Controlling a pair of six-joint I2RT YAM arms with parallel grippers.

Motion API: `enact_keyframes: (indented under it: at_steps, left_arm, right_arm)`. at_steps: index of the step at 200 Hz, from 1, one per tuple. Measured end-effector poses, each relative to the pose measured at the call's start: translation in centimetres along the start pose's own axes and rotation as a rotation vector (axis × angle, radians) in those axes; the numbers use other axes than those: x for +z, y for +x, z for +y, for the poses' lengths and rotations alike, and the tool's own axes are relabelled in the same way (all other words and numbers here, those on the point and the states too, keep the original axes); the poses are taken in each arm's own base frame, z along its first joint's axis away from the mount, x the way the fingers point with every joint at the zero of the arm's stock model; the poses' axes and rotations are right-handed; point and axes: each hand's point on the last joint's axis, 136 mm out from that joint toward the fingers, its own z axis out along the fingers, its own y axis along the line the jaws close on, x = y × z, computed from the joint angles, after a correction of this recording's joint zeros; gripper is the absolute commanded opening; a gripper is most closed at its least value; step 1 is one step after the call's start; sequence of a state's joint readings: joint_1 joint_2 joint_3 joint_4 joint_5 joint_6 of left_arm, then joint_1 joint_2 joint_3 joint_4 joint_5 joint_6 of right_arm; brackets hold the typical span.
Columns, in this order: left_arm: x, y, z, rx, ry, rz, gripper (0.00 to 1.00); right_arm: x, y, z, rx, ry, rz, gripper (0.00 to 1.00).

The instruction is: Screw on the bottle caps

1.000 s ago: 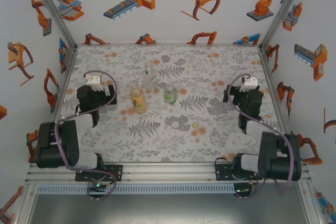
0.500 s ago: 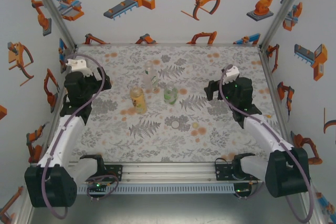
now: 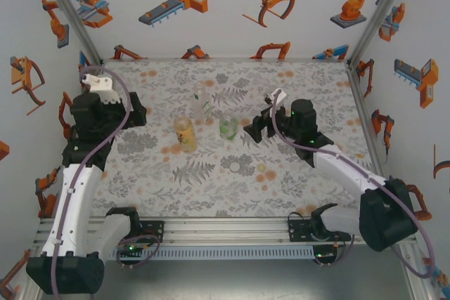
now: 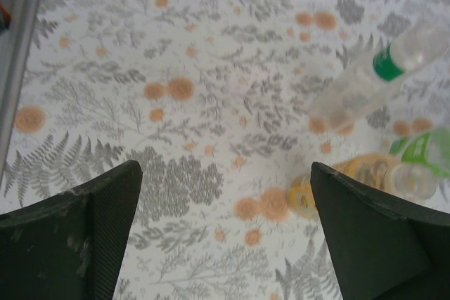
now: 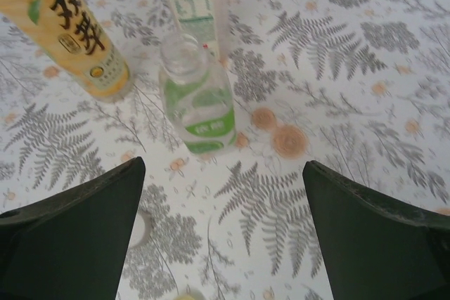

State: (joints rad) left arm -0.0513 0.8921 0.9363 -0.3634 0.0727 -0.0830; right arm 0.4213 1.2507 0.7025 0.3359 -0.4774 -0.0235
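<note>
Three bottles stand mid-table: the tall amber-yellow one [image 3: 185, 133], the slim clear one [image 3: 200, 100] behind it and the short green one [image 3: 227, 127] to its right. My right gripper [image 3: 256, 131] hangs open just right of the green bottle [image 5: 197, 98], whose neck is uncapped, with the amber bottle [image 5: 70, 33] and clear bottle [image 5: 193, 1] beyond. My left gripper [image 3: 136, 113] is open, left of the bottles and apart from them. Its wrist view catches the clear bottle [image 4: 373, 75], amber bottle [image 4: 355, 180] and green bottle [image 4: 429, 147] at right.
A white cap [image 3: 235, 166] and a small yellow cap [image 3: 261, 168] lie loose on the patterned table [image 3: 176, 187], nearer than the bottles. The white cap [image 5: 143, 224] peeks out beside my right gripper's left finger. Frame posts and walls bound the table.
Both arms unfolded from their rest poses. The left gripper rose over the left side of the table, and the right gripper travelled left to just beside the green bottle.
</note>
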Motion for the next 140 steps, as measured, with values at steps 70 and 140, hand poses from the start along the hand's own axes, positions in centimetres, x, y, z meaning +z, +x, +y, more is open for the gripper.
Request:
enact_keyframes:
  at_steps: [70, 140]
  left_arm:
    - [-1.3, 1.1, 0.4, 0.005, -0.009, -0.017, 0.97]
    - [-1.5, 1.0, 1.8, -0.010, -0.061, -0.027, 0.97]
  right_arm:
    - [4.9, -3.1, 2.4, -0.046, -0.144, -0.068, 0.82]
    - [8.4, -2.2, 2.5, -0.052, -0.179, -0.060, 0.82]
